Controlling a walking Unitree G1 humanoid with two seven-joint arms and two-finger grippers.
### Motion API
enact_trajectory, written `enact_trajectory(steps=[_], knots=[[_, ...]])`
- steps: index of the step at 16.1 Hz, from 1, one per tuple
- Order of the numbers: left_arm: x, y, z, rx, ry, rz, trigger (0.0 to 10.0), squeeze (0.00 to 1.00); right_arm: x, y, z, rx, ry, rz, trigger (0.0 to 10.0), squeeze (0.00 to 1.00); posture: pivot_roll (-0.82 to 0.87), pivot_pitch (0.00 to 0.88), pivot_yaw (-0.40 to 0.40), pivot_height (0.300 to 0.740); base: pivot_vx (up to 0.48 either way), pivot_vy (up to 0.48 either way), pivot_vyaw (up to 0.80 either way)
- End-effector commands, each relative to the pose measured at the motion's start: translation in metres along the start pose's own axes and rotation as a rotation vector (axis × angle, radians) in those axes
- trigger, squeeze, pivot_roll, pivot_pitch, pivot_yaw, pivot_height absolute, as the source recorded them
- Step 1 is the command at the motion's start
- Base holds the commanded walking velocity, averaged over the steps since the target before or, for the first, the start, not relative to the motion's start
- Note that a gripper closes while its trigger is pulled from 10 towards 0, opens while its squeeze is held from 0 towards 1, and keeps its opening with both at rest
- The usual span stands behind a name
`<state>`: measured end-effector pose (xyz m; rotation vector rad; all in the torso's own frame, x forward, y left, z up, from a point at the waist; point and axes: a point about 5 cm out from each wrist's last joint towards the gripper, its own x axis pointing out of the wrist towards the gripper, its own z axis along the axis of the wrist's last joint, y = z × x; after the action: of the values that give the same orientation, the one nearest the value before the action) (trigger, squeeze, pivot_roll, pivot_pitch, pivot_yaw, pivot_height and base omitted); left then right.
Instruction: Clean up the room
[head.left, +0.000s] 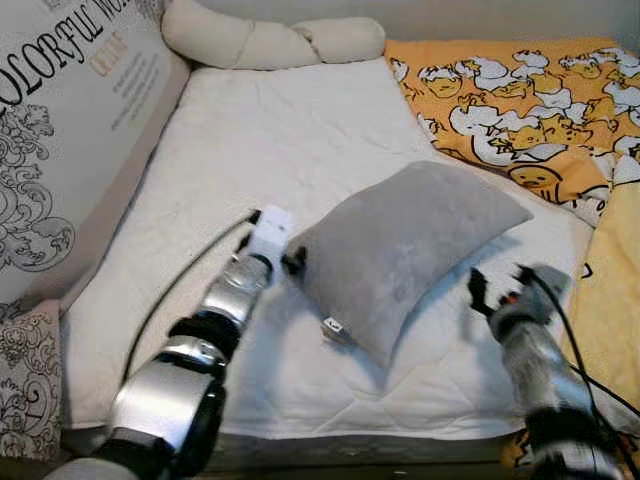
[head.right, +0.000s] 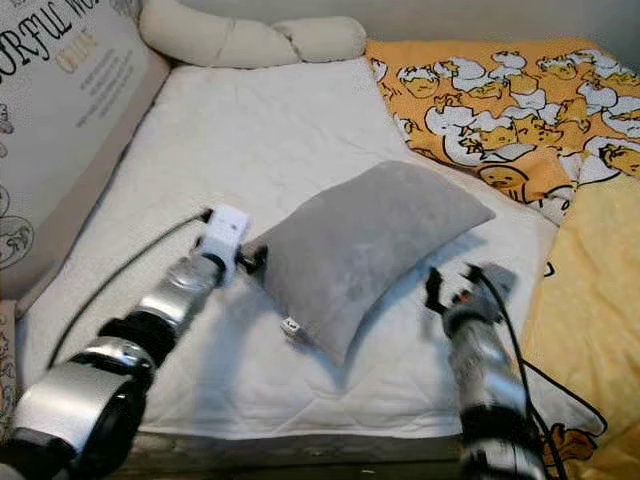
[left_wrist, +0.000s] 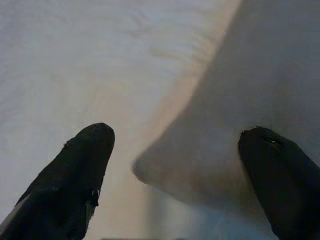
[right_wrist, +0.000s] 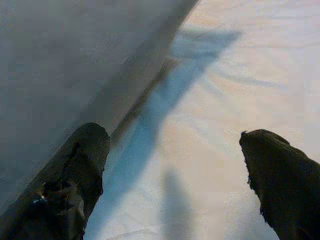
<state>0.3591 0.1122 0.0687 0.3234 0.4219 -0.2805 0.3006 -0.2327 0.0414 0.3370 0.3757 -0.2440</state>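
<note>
Both sets of jaws stand spread and grip nothing; the left gripper (head.left: 291, 260) sits at the near-left corner of the grey pillow (head.left: 405, 250), and in the left wrist view its two black fingers (left_wrist: 75, 175) straddle that rounded corner with a gap only on the left, the right finger overlapping the pillow; the right gripper (head.left: 497, 287) hovers just beside the pillow's right edge, above the white mattress pad (head.left: 280, 140), one finger (right_wrist: 65, 185) close to the pillow's side and the other over bare pad. The pillow lies tilted across the middle of the bed, a small white tag at its near edge; a long cream bolster (head.left: 270, 40) runs along the head of the bed; an orange blanket (head.left: 520, 100) printed with ducks is bunched on the right; a printed cushion (head.left: 70, 130) with lettering leans at the left.
</note>
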Motion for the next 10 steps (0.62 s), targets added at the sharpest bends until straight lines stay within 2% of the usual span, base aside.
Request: enact_trajectory(steps=[1,3,4,6,7,8,10], knots=[[0.001,-0.004,-0.002,0.009,0.013,-0.015,10.0,0.00,0.004,0.012,0.002,-0.021,0.012,0.046,10.0,1.00,-0.14,0.000,0.061,0.740,0.000,0.000,0.00],[0.001,-0.022,-0.002,-0.051,-0.002,-0.162,10.0,0.00,0.010,0.038,0.007,0.025,0.008,0.175,10.0,1.00,-0.15,0.000,0.068,0.740,0.000,0.000,0.00],[0.000,-0.028,-0.001,-0.068,-0.007,-0.222,10.0,0.00,0.011,0.046,0.008,0.041,0.011,0.216,10.0,1.00,-0.13,0.000,0.057,0.740,0.000,0.000,0.00],[-0.003,-0.043,0.003,-0.117,-0.038,-0.430,10.0,0.00,0.012,0.067,0.008,0.049,0.029,0.333,10.0,1.00,-0.11,0.000,0.046,0.740,0.000,0.000,0.00],[-0.003,-0.043,0.003,-0.117,-0.038,-0.430,10.0,0.00,0.012,0.067,0.008,0.049,0.029,0.333,10.0,1.00,-0.11,0.000,0.046,0.740,0.000,0.000,0.00],[-0.006,-0.050,0.009,-0.126,-0.077,-0.561,10.0,0.00,0.012,0.079,0.007,0.058,0.053,0.411,10.0,1.00,-0.10,0.000,0.040,0.740,0.000,0.000,0.00],[-0.009,-0.053,0.020,-0.137,-0.137,-0.673,10.0,0.00,0.012,0.098,0.010,0.102,0.067,0.512,10.0,1.00,-0.09,0.000,0.037,0.740,0.000,0.000,0.00]])
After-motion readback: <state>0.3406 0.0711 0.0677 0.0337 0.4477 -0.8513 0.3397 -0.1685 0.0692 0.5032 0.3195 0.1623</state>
